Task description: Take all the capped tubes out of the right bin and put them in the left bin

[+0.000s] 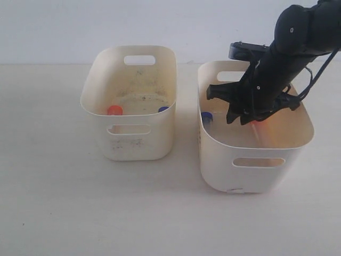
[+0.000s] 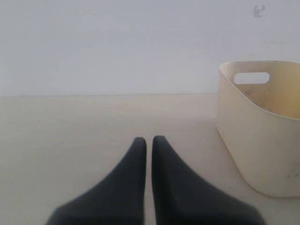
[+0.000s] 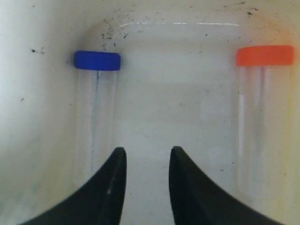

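Observation:
The right bin holds two capped tubes. In the right wrist view, a blue-capped tube and an orange-capped tube lie on its floor, well apart. My right gripper hangs open between them, touching neither, with nothing between its fingers. In the exterior view the right gripper reaches down inside this bin, and the blue cap shows at the bin's left wall. The left bin holds an orange-capped tube and a blue-capped tube. My left gripper is shut and empty over bare table beside the left bin.
Both bins stand side by side on a pale tabletop, with a narrow gap between them. A white wall runs behind. The right arm comes down from the upper right over the right bin's back rim.

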{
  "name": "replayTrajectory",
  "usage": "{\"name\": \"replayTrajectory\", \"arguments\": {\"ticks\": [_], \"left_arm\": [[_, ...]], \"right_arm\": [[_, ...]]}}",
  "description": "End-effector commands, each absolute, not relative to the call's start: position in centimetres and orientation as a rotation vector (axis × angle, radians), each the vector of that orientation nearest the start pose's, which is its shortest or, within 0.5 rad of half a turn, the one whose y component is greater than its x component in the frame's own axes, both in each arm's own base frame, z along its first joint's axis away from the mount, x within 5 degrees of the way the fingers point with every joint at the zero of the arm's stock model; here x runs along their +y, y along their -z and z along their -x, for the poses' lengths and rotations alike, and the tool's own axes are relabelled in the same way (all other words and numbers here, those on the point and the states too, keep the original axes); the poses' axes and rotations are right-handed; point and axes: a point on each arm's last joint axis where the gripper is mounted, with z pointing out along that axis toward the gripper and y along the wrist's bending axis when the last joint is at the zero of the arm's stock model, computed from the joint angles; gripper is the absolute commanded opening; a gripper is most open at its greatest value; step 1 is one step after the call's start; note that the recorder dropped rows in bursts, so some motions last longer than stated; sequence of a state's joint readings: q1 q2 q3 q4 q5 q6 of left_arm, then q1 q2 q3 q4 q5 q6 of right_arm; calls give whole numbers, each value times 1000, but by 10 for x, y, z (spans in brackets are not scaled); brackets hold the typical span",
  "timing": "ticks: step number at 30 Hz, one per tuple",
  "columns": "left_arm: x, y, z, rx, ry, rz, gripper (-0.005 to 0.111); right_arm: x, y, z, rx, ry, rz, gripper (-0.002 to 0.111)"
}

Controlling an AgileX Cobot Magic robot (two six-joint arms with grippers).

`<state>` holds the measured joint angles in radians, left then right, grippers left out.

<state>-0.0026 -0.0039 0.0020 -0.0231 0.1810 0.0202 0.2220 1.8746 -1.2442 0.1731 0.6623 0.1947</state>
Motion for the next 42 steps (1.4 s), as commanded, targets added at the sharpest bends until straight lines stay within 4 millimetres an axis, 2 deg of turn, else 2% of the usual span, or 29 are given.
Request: {"name": "replayTrajectory", "arguments": {"ticks": [1,11,22,24,28,31,42], "left_arm": [[-1,-197,-56,1658,19,-3,4],[-1,-197,-56,1658,19,-3,4],[-1,-197,-56,1658,19,-3,4],[-1,-197,-56,1658,19,-3,4],[-1,-197,-56,1658,19,-3,4],[-1,-197,-56,1658,19,-3,4],[-1,-197,-56,1658,19,-3,4]], "right_arm": [[91,-184,-367,2815,-262,-117,33],[95,-185,-368,2798,-337,-183,33],[95,-184,-367,2819,-336,-173,33],[95,-184,-367,2819,-336,-173,37],[95,-184,-367,2819,-336,-173,59],[95,-184,-367,2819,-335,-170,68],[95,-184,-367,2820,-335,-170,69]]}}
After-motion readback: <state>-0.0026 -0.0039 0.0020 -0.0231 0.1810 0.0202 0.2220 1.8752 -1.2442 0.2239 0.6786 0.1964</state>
